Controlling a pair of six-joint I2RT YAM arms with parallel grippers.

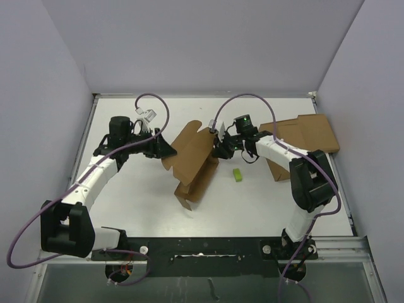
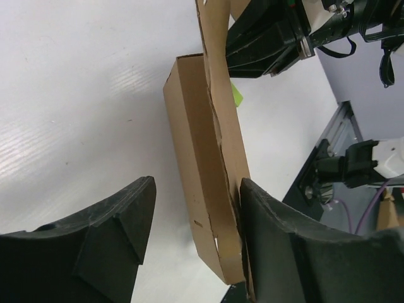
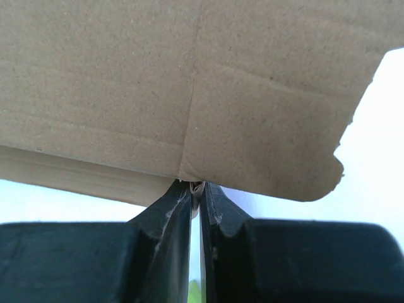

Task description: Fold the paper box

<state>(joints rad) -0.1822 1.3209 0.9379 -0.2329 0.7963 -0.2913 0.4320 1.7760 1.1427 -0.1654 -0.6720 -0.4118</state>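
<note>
The paper box (image 1: 196,161) is a brown die-cut cardboard sheet, partly folded, standing tilted at the table's middle. My right gripper (image 1: 218,146) is at its right upper edge. In the right wrist view the fingertips (image 3: 189,196) are pinched on the sheet's lower edge (image 3: 189,95). My left gripper (image 1: 165,150) is at the sheet's left edge. In the left wrist view the jaws stand apart round the folded cardboard (image 2: 208,164), which leans against the right finger (image 2: 278,240). A clear gap separates it from the left finger (image 2: 120,233).
A small green object (image 1: 238,175) lies on the table just right of the box. A larger flat brown cardboard slab (image 1: 309,134) lies at the back right, partly under the right arm. Walls close in the table on the left, back and right.
</note>
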